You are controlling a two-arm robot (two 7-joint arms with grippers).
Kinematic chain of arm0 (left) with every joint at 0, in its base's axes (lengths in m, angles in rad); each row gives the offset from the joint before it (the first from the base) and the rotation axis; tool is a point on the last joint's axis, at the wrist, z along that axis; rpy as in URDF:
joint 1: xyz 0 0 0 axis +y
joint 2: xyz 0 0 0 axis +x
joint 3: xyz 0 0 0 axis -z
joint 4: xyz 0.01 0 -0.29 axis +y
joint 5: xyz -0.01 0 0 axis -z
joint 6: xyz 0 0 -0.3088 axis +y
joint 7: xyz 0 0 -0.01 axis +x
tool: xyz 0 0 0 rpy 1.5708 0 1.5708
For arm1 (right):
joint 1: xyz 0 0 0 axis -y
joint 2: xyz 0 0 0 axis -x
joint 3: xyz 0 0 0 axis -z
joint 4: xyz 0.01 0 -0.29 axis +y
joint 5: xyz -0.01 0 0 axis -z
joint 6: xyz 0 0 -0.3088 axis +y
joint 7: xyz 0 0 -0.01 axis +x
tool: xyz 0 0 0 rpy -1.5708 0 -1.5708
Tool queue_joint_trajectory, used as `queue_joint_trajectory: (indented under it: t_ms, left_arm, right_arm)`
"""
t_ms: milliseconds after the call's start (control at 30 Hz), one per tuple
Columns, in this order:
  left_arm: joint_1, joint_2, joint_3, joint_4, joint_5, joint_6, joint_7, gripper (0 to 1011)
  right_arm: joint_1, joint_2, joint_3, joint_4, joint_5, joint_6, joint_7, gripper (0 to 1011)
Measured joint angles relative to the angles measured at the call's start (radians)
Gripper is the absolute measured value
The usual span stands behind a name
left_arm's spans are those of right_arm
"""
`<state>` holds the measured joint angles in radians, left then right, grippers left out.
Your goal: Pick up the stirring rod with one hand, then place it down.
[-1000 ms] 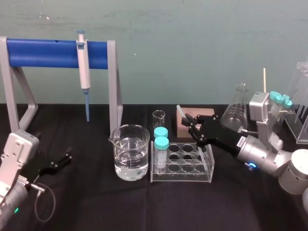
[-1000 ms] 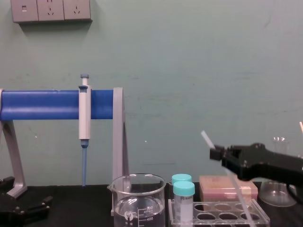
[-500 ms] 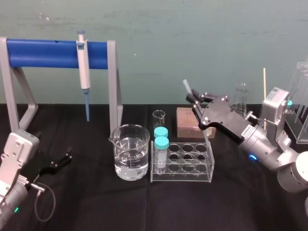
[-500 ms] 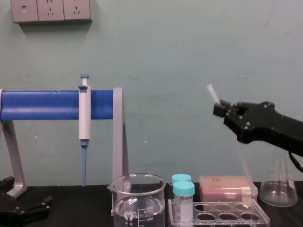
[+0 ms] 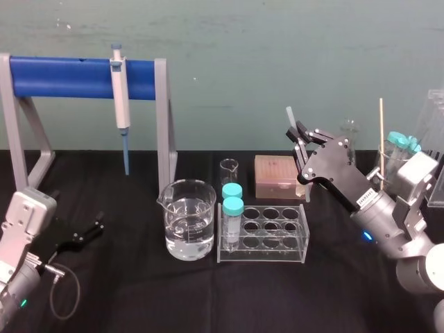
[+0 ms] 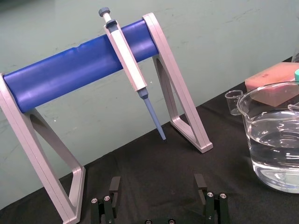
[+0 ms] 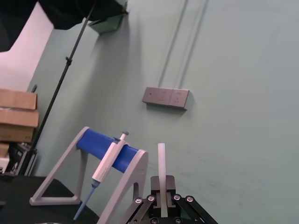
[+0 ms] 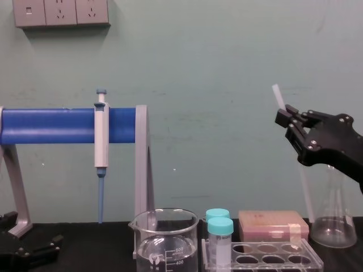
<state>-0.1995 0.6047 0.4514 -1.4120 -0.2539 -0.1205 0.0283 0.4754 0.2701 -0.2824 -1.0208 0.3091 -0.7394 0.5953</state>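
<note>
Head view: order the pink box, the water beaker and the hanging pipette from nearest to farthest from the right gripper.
1. pink box, below the right gripper holding the stirring rod.
2. water beaker, farther left, toward the robot.
3. pipette, on the blue stand, far left.

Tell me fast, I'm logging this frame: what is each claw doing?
Left claw: open, holding nothing.
Right claw: shut on the stirring rod.

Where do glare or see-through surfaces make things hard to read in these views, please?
Chest view: the stirring rod fades into the wall below the right gripper clamping it. Left wrist view: glints streak the beaker beyond the open left gripper. Right wrist view: one corner is washed out bright.
</note>
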Motion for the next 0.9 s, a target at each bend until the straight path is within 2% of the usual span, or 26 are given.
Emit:
queue_joint_trajectory:
  t_ms: [133, 267, 367, 900]
  left_arm:
    - [0.000, 0.000, 0.000, 0.000, 0.000, 0.000, 0.000, 1000]
    - [0.000, 0.000, 0.000, 0.000, 0.000, 0.000, 0.000, 1000]
    - [0.000, 0.000, 0.000, 0.000, 0.000, 0.000, 0.000, 1000]
    - [0.000, 0.000, 0.000, 0.000, 0.000, 0.000, 0.000, 1000]
  right_arm:
    - [-0.011, -0.012, 0.015, 0.011, 0.036, -0.004, 0.013, 64]
    - [-0.024, -0.024, 0.031, 0.015, 0.086, 0.023, 0.042, 64]
    - [-0.030, -0.029, 0.040, 0.015, 0.101, 0.037, 0.053, 64]
    - [-0.037, -0.038, 0.053, 0.013, 0.099, 0.051, 0.058, 64]
